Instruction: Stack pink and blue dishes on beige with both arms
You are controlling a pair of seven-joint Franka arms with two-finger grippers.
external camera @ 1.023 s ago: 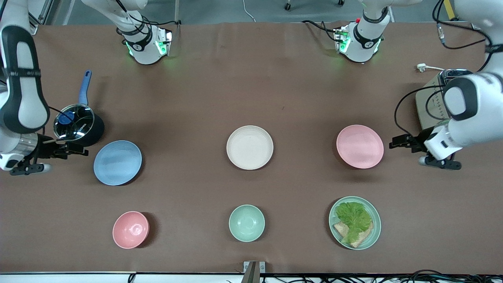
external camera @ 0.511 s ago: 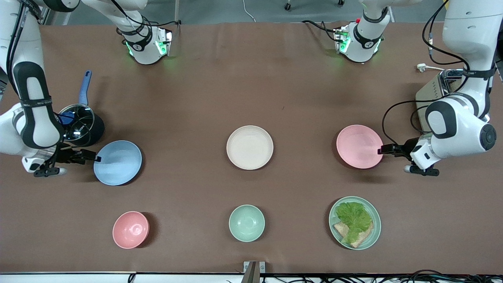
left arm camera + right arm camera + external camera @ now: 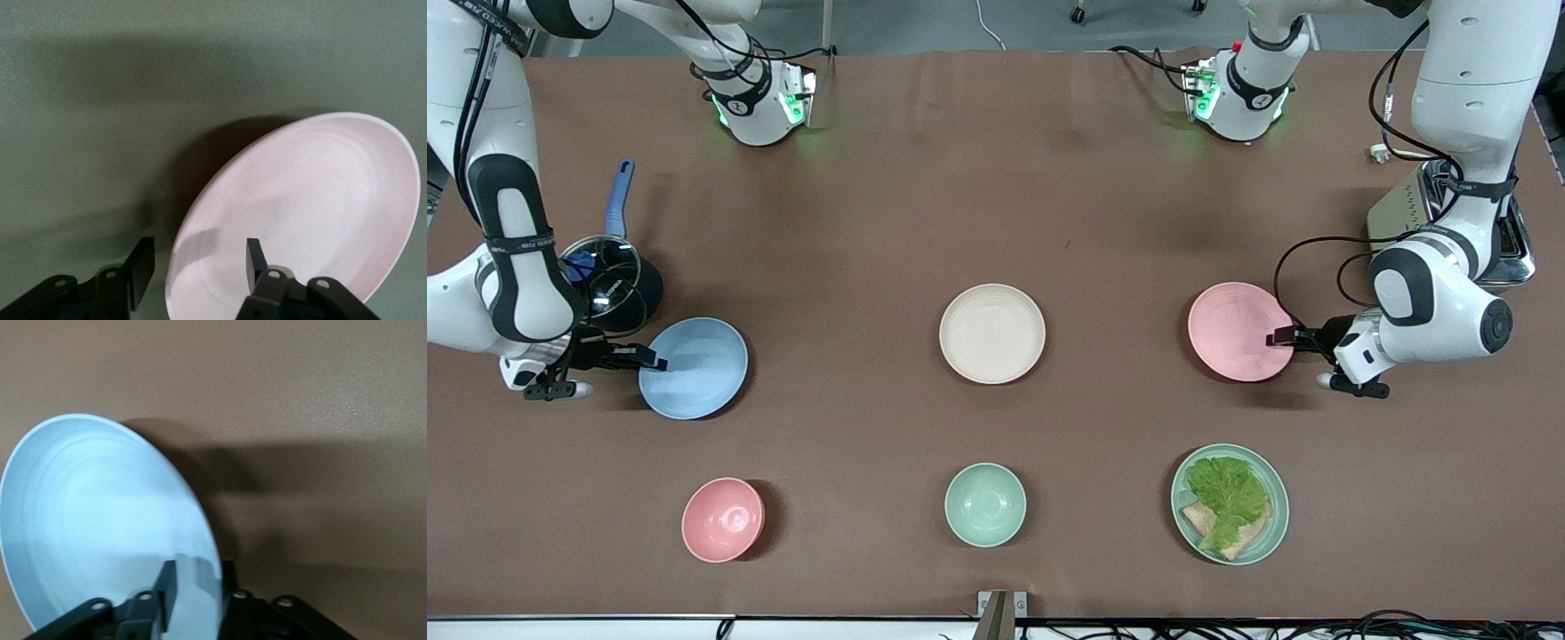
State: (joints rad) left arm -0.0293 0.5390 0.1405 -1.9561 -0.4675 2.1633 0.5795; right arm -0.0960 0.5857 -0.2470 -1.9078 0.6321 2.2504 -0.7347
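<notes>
1. We have stacked nothing yet: the beige plate [image 3: 992,333] sits bare at mid-table.
2. The pink plate [image 3: 1240,331] lies toward the left arm's end from the beige plate. Our left gripper [image 3: 195,263] straddles its rim, fingers apart, not yet clamped.
3. The blue plate [image 3: 693,367] lies toward the right arm's end. Our right gripper [image 3: 197,587] brackets its edge with a narrow gap.
4. Gripping, lifting and stacking both remain.

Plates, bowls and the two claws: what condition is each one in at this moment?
pink plate: flat on table, rim between left gripper's fingers
blue plate: on table, rim between right gripper's fingers
beige plate: bare, nothing stacked
left gripper: open
right gripper: open
pink bowl: empty
green bowl: empty
green plate: holds lettuce and bread
</notes>
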